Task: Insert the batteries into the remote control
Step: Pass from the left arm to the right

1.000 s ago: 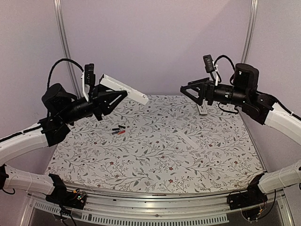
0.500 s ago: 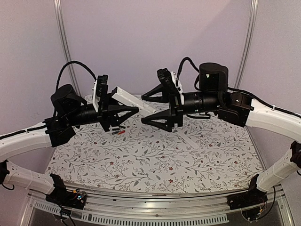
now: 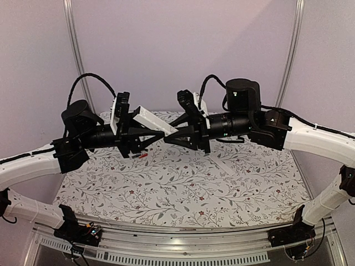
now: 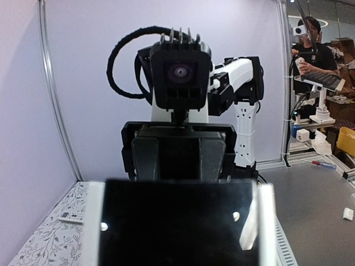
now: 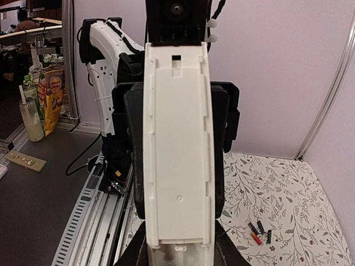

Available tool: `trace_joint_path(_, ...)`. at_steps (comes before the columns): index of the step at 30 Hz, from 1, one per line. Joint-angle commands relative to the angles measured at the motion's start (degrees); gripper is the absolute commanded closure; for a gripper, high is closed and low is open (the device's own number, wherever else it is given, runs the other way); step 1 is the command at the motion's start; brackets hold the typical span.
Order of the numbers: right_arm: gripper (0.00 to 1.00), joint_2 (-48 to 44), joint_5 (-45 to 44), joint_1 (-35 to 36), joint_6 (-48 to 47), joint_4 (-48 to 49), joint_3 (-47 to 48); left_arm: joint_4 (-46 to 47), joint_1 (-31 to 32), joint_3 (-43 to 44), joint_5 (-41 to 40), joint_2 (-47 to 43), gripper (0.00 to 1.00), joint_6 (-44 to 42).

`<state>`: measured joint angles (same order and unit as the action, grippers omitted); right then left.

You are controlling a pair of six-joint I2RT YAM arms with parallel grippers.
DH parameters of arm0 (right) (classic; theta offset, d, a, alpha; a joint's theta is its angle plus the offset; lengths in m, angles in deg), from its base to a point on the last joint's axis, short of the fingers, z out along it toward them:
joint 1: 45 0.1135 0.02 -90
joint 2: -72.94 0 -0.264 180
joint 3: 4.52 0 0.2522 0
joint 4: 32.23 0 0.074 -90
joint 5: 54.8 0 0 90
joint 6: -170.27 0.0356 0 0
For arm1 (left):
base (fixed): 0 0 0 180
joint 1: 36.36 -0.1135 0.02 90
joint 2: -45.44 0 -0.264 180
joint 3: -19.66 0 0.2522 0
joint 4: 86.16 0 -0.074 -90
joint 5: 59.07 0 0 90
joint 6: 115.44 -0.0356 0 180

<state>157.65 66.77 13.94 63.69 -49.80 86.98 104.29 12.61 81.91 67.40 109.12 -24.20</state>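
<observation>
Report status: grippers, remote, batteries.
Left gripper shut on remote control, held in the air. Right gripper closed on its free end. Batteries lying on table under left arm. Nothing seen blocking.

Near desk (image 3: 183,194) unobstructed; room above the batteries (image 3: 143,155) blocked by left tool (image 3: 153,131), right tool (image 3: 168,134) and remote (image 3: 150,117).

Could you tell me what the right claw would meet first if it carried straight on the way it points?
The white remote control: its free end sits inside the right claw. Straight beyond, along the same line, is the left claw, gripping the remote's other end.
</observation>
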Motion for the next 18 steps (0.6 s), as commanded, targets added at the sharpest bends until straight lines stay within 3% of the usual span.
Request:
trace_joint_path(1, 0.77, 0.21, -2.37, 0.21, 0.27, -2.16, 0.64, -0.94, 0.81, 0.70, 1.11, -1.03, 1.00, -0.09)
trace_joint_path(4, 0.82, -0.35, -4.50, 0.02, 0.45, -2.91, -0.10, -0.53, 0.78, 0.00, -0.04, -1.58, 0.97, 1.31)
trace_joint_path(7, 0.88, 0.05, -5.12, -1.64, 1.36, -5.80, 0.17, -1.30, 0.74, -0.20, -4.15, -2.00, 0.34, 3.40)
trace_joint_path(9, 0.90, 0.43, -5.77, -3.56, 2.30, -7.38, -0.64, -2.32, 0.61, -0.30, -7.55, -2.47, 0.13, 4.41)
trace_joint_path(12, 0.93, 0.72, -8.92, -5.99, 2.78, -9.00, -4.20, -4.31, -0.44, -1.08, -13.72, -3.92, 0.01, 6.80)
trace_joint_path(18, 0.94, 4.24, -12.88, -6.37, 0.87, -12.11, -8.78, -6.47, -6.64, -4.35, -20.41, -6.78, 0.00, 14.65)
